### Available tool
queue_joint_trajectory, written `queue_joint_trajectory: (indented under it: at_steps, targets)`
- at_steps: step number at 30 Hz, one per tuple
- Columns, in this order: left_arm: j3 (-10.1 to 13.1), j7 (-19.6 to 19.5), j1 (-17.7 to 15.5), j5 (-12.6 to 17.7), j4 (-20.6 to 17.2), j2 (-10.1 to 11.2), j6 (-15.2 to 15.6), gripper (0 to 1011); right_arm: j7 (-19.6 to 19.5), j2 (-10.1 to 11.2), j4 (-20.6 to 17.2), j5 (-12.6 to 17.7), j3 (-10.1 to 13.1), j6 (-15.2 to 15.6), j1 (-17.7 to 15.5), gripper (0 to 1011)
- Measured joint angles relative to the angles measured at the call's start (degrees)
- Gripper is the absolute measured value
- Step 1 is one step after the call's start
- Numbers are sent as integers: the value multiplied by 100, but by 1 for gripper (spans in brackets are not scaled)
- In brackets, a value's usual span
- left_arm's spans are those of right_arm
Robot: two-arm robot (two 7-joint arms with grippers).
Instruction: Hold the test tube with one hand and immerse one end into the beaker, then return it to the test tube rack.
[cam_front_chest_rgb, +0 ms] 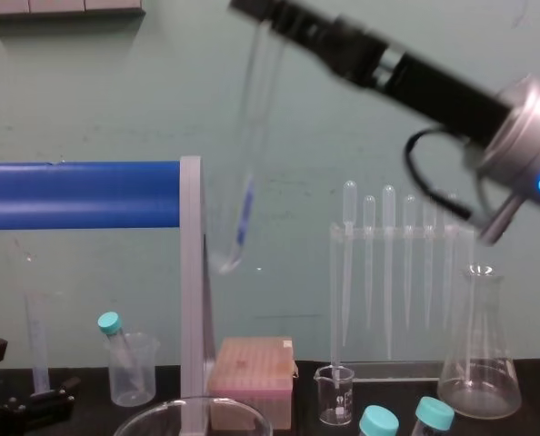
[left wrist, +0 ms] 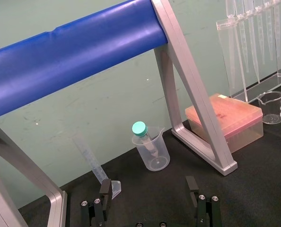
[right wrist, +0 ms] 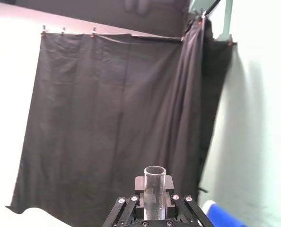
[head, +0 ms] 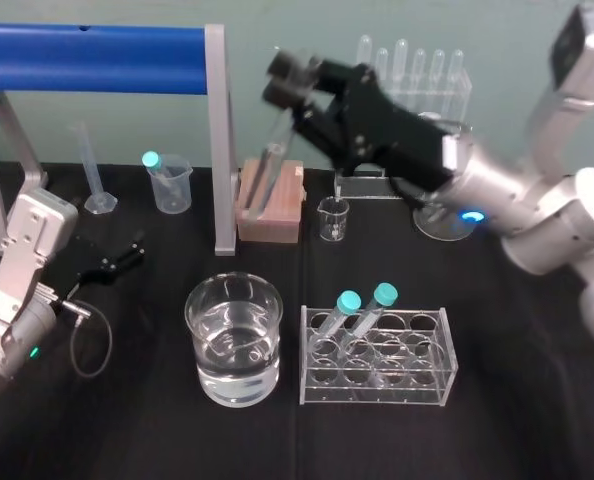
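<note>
1. The right gripper [head: 285,80] is raised high over the back of the table, and its fingers are clenched on the test tube [head: 270,160] near the tube's open end.
2. In the right wrist view the tube's flared rim [right wrist: 155,173] stands up just past the fingertips, with one finger pressed against each side of the glass.
3. From the grip the test tube [cam_front_chest_rgb: 241,200] hangs down at a slant. Its rounded closed end is lower than the gripper and a little to the robot's left of it, in the air and touching nothing.
4. The beaker [head: 193,318] stands on the table well below the gripper and nearer the robot than it. It holds clear liquid and is well apart from the tube.
5. The test tube rack [head: 417,385] sits just beside the beaker, low down and nearer the robot than the gripper. Two teal-capped tubes [head: 349,305] lean in its back row.
6. A pink box [head: 272,205] rests on the table beneath the tube's lower end. A small beaker [head: 333,218] is beside the box, under the gripper's wrist.
7. The left gripper [left wrist: 148,187] lies low by the table on the robot's left, well apart from the right gripper. Its fingers are spread with nothing between them.
</note>
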Motion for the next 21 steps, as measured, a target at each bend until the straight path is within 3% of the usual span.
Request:
queue_joint_trajectory:
  at_steps: [4,5,6,8,11,20,21]
  targets:
    - [0,0,0,0,0,0,0,1000,-380,351,-465,-73,193,10,-189,241]
    - [0,0,0,0,1,0,0,1000,-564,525,-689,-100,294,24,-321,242]
    - [0,0,0,0,1,0,0,1000,-564,525,-689,-100,294,24,-321,242]
    - [0,0,0,0,0,0,0,1000,-905,859,-1106,-129,517,68,-640,241]
    - [0,0,0,0,0,0,0,1000,-1219,1155,-1482,-133,752,112,-1003,241]
    - [1,0,0,0,0,0,0,1000,-2023,1809,-2306,-125,1462,243,-2162,241]
    - [0,0,0,0,0,0,0,1000,-2023,1809,-2306,-125,1462,243,-2162,241]
